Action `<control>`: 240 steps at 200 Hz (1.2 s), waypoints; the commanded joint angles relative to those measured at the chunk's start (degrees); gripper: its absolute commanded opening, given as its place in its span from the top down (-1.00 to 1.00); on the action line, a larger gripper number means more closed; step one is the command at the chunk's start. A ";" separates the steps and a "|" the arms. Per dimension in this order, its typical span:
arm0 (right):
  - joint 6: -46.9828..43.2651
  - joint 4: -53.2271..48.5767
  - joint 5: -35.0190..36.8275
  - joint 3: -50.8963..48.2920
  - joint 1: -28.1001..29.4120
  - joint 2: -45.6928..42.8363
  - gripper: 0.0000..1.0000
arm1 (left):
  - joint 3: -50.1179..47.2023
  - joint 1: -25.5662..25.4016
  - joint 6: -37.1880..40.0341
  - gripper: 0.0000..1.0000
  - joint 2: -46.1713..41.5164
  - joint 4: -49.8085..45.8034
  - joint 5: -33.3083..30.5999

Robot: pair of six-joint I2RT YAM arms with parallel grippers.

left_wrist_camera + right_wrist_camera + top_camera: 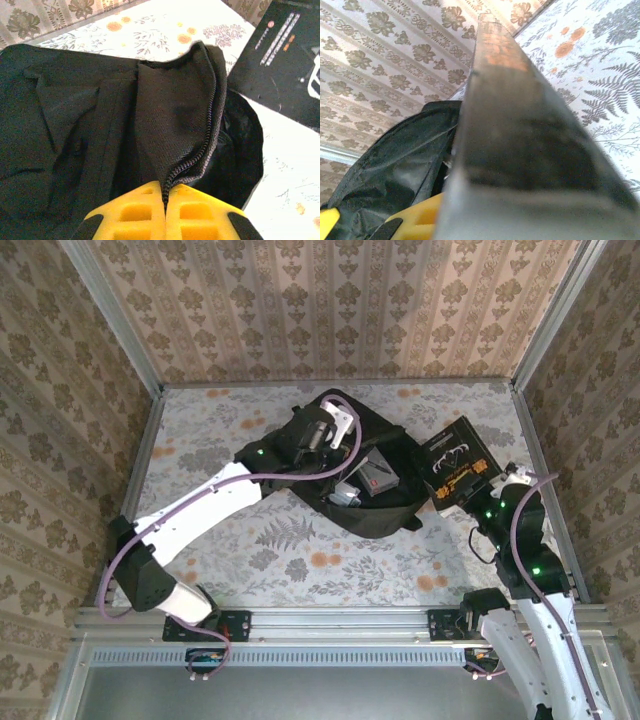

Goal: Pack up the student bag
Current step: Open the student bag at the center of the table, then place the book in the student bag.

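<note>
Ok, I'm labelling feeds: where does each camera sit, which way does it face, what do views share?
Top external: above and behind the arms, looking down at the table; both show.
Left wrist: on the left arm, facing the student bag's zipper edge, pinched by the left tool.
Right wrist: on the right arm, facing along the black book held by the right tool.
All share bag and book.
</note>
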 commanded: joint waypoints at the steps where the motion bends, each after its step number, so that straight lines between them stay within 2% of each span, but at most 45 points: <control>1: 2.96 2.51 -5.85 -0.47 -0.33 -1.47 1.00 | -0.65 -0.21 -3.74 1.00 -2.22 2.42 1.05; 54: 18.21 9.40 -22.41 -6.50 -0.15 -0.17 1.00 | -1.63 0.50 -4.44 1.00 -5.56 4.14 -0.83; 94: 26.22 15.47 -27.30 -10.35 -0.15 0.19 1.00 | -0.92 0.41 -4.48 1.00 -7.02 4.66 -0.60; 121: 33.29 28.78 -30.72 -14.94 -0.07 2.57 1.00 | -0.35 0.40 -4.25 1.00 -7.17 4.05 0.27; 150: 34.22 34.61 -31.62 -14.44 1.29 6.50 1.00 | -0.43 0.40 -4.02 1.00 -7.55 3.78 0.40; 196: 33.05 41.17 -29.17 -12.97 7.29 14.09 1.00 | 0.00 0.40 -3.79 1.00 -8.26 3.53 0.70; 240: 28.04 45.14 -23.92 -12.30 11.51 20.97 1.00 | 0.45 0.50 -3.76 1.00 -9.17 3.29 0.93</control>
